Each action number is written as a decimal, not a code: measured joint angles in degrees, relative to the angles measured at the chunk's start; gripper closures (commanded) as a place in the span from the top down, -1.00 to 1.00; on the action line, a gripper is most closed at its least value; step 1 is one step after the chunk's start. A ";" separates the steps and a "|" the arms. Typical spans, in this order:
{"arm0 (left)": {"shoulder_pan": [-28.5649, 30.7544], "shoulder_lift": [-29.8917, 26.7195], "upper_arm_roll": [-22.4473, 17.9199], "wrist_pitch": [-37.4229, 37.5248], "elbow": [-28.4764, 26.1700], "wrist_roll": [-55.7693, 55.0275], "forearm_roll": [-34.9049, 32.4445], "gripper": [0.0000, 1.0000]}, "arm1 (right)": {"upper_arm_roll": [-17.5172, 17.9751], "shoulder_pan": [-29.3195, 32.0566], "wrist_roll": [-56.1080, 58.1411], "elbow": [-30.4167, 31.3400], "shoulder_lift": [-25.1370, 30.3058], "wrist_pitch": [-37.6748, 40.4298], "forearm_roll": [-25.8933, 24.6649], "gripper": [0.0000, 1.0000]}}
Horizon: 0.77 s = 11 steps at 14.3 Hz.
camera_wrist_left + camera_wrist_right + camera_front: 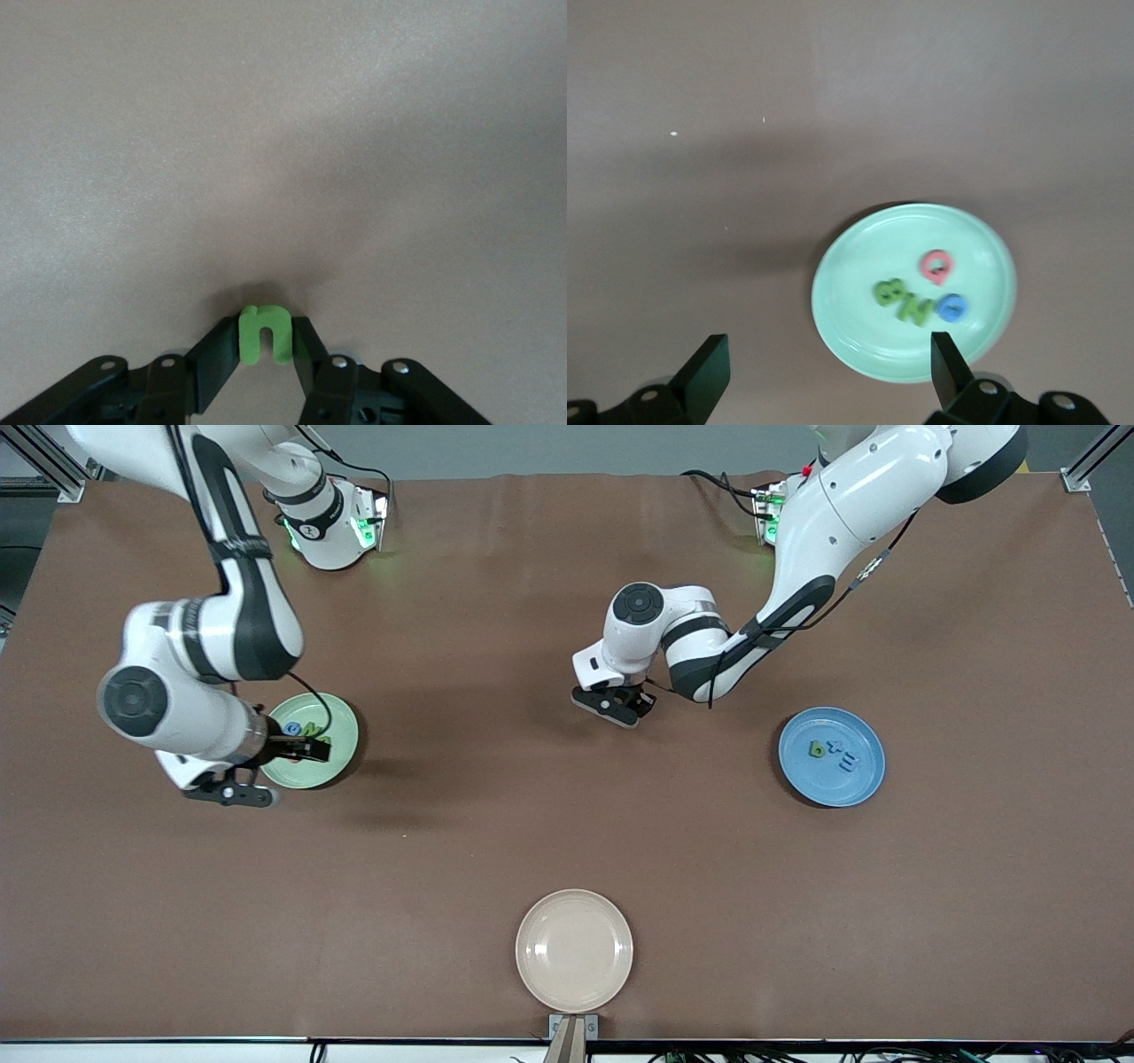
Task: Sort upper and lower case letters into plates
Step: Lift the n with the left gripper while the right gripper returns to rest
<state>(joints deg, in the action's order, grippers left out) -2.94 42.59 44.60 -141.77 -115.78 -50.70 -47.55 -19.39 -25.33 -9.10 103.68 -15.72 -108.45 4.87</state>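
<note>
On the matte brown table [496,824], the left gripper [264,354] is pinching a chunky green n [264,335]; the right gripper [824,372] is hanging wide open over the glossy pale green plate [859,350].

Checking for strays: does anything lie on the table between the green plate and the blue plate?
Only the left gripper, low over the table there, shut on a green letter. The rest between green plate and blue plate is bare in the front view.

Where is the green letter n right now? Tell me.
The green letter n sits between the left end effector's fingers in the left wrist view, low over the bare brown table mid-table, between the pale green plate and the blue plate.
</note>
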 measured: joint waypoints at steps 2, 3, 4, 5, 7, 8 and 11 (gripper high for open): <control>0.09 -0.26 0.02 0.00 0.28 -0.04 0.03 -0.74 | -0.13 2.82 5.96 -6.02 0.68 6.02 -0.57 1.00; 0.17 -0.26 -0.03 0.00 0.36 -0.04 0.05 -0.77 | -0.20 4.69 9.16 -8.18 0.73 7.69 -0.60 1.00; 0.27 -0.25 -0.06 0.00 0.41 -0.06 0.05 -0.80 | -0.28 6.56 12.12 -9.67 0.72 8.55 -0.61 1.00; 0.39 -0.26 -0.12 0.00 0.50 -0.08 0.07 -0.83 | -0.35 8.33 14.51 -10.71 0.72 8.84 -0.63 1.00; 1.15 -0.36 -0.38 0.13 0.82 -0.16 0.19 -0.87 | -0.42 11.53 17.89 -11.87 0.72 9.21 -0.64 1.00; 2.04 -0.67 -0.35 0.27 1.06 -0.16 0.43 -0.87 | -0.43 12.81 18.96 -12.07 0.71 9.83 -0.64 1.00; 6.67 -3.76 1.26 1.61 1.86 0.00 3.26 -0.89 | -0.45 15.30 18.53 -14.01 0.67 12.53 -0.64 1.00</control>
<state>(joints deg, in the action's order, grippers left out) 3.73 38.82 45.86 -140.15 -113.91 -50.71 -44.28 -19.84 -10.03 9.44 89.67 -15.05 -95.91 4.23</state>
